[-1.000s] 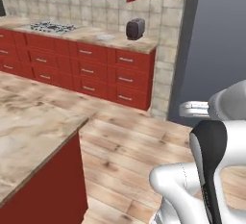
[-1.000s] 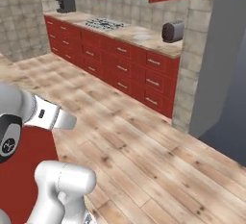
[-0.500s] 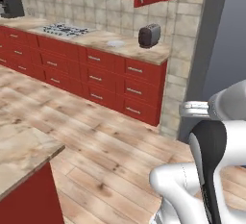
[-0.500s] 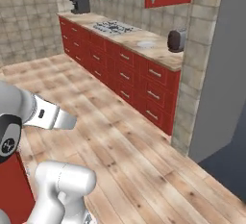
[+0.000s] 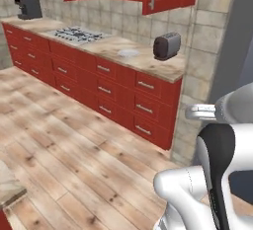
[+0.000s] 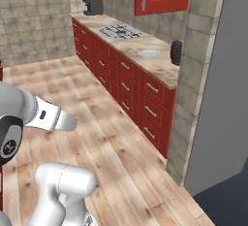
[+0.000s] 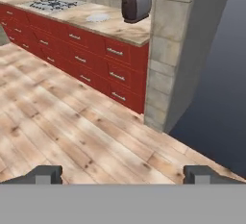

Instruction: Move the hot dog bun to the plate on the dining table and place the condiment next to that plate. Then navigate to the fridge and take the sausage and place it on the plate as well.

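In the hand view my gripper (image 7: 124, 175) is open, its two dark fingertips (image 7: 45, 174) wide apart over bare wooden floor with nothing between them. The tall plain grey front at the right, past a tiled pillar (image 7: 168, 50), is the bare end of the wall; no fridge is in view. One corner of the dining table (image 5: 7, 187) shows at the lower left of the left base view. The hot dog bun, the plate, the condiment and the sausage are out of view.
A long counter on red drawer cabinets (image 5: 123, 91) runs along the wall. It carries a coffee machine (image 5: 28, 6), a gas hob (image 5: 79, 34), a small white plate (image 5: 128, 53) and a dark toaster (image 5: 166, 45). Open wooden floor (image 6: 97, 123) lies between me and the counter.
The whole picture has shifted, so the base has driven and turned. The counter is nearer, and the dining table has slid almost out at the lower left. My gripper stays open.
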Controlling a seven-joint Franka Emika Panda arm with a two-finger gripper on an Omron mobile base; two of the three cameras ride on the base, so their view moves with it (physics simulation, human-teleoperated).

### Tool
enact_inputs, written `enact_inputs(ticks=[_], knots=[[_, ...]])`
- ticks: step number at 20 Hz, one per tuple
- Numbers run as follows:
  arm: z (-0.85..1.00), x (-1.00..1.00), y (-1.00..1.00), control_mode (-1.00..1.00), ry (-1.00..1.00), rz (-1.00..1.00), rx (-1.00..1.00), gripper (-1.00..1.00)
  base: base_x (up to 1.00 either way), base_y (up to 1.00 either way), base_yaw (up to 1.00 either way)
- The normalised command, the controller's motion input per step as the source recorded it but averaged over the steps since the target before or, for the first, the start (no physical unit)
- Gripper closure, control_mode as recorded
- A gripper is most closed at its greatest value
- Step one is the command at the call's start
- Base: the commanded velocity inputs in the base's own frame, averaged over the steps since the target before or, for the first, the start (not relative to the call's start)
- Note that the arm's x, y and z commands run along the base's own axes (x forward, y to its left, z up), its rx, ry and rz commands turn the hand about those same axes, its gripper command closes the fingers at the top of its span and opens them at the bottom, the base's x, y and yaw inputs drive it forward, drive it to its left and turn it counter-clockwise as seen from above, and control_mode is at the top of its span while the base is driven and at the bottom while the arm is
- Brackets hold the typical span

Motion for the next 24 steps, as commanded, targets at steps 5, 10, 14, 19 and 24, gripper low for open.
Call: enact_inputs(ticks=[5,10,14,19,24], knots=[[0.00,0.00,0.00,1.00,0.00,0.00,0.00,-1.00,1.00,-0.09,0.04],[0.00,0.00,0.00,1.00,0.00,0.00,0.00,-1.00,1.00,0.08,0.00],[0.00,0.00,0.00,1.00,0.00,0.00,0.00,-1.00,1.00,0.29,-0.02],[0.00,0.00,0.00,1.00,0.00,0.00,0.00,-1.00,1.00,0.54,-0.17],[0.00,0.00,0.00,1.00,0.00,0.00,0.00,-1.00,0.95,0.57,-0.28]])
